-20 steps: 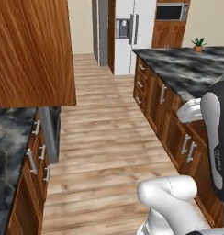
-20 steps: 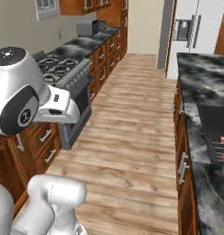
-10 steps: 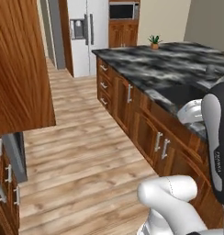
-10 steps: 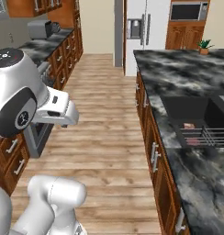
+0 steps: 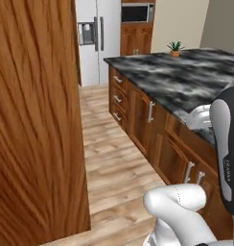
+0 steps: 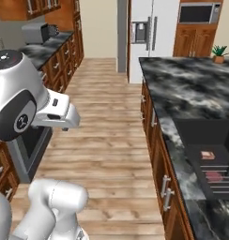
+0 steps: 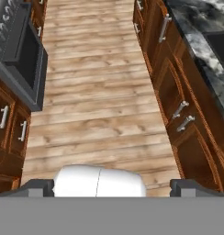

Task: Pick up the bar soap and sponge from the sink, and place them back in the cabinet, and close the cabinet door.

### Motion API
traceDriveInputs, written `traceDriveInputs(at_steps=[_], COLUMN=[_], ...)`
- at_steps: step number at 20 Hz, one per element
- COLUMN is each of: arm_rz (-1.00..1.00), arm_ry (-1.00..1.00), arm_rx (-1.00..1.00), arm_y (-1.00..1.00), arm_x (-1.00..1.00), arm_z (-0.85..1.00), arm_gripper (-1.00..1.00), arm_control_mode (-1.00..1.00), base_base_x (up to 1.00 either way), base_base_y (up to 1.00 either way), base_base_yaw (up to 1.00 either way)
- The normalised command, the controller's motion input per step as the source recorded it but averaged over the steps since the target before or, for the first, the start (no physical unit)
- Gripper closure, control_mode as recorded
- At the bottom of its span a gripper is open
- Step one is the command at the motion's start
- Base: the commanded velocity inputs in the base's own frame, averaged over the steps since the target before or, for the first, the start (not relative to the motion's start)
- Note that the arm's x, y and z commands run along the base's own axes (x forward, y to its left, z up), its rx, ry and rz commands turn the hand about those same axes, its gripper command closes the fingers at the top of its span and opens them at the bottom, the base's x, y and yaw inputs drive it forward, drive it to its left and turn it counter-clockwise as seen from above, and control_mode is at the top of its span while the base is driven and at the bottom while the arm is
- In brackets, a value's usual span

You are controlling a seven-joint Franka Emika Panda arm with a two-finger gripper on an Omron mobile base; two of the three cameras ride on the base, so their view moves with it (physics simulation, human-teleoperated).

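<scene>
The sink (image 6: 201,133) sits at the right edge of the right base view, a black basin sunk into the dark marbled counter (image 6: 182,84), with a grey wire rack (image 6: 224,176) at its near end. A small orange rectangle (image 6: 208,154) lies on the basin floor in the lower right of that view, and a pink rounded piece (image 6: 213,176) lies just below it by the rack; the pink one is probably the bar soap, though it is too small to be sure. No green-and-yellow sponge can be made out in the part of the basin that shows.

In the left base view a big reddish-brown wooden panel (image 5: 37,120) fills the left half of the frame, most likely the cabinet door standing open.

The gripper (image 7: 112,186) points down at the wooden floor (image 7: 95,92), with nothing between the two dark fingertips (image 7: 38,186) at the bottom corners of the hand view, so the jaws are spread wide and empty.

The risks, as I judge them:
- The open door hangs close beside the base, so the arm or base could knock it while turning toward the counter
- The orange rectangle could be grabbed by mistake for the soap
- The rack crowds the pink piece, so a finger may catch on the wires
- If the sponge lies hidden further along the basin, a reach made from here may fall short
</scene>
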Motion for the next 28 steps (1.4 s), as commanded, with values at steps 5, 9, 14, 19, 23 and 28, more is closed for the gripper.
traceDriveInputs(at_steps=[5, 9, 14, 19, 23, 28], arm_rz=[0.00, 0.00, 0.00, 0.00, 0.00, 0.00], arm_ry=[0.00, 0.00, 0.00, 0.00, 0.00, 0.00], arm_rx=[0.00, 0.00, 0.00, 0.00, 0.00, 0.00], arm_y=[0.00, 0.00, 0.00, 0.00, 0.00, 0.00], arm_x=[0.00, 0.00, 0.00, 0.00, 0.00, 0.00], arm_z=[0.00, 0.00, 0.00, 0.00, 0.00, 0.00], arm_gripper=[-1.00, -1.00, -1.00, -1.00, -1.00, -1.00], arm_control_mode=[1.00, 1.00, 1.00, 1.00, 1.00, 1.00], base_base_x=[0.84, 0.65, 0.62, 0.66, 0.81, 0.38], base_base_y=[-0.34, -0.49, -0.26, 0.17, 0.28, 0.43], base_base_yaw=[0.03, 0.01, -0.01, -0.07, -0.07, -0.40])
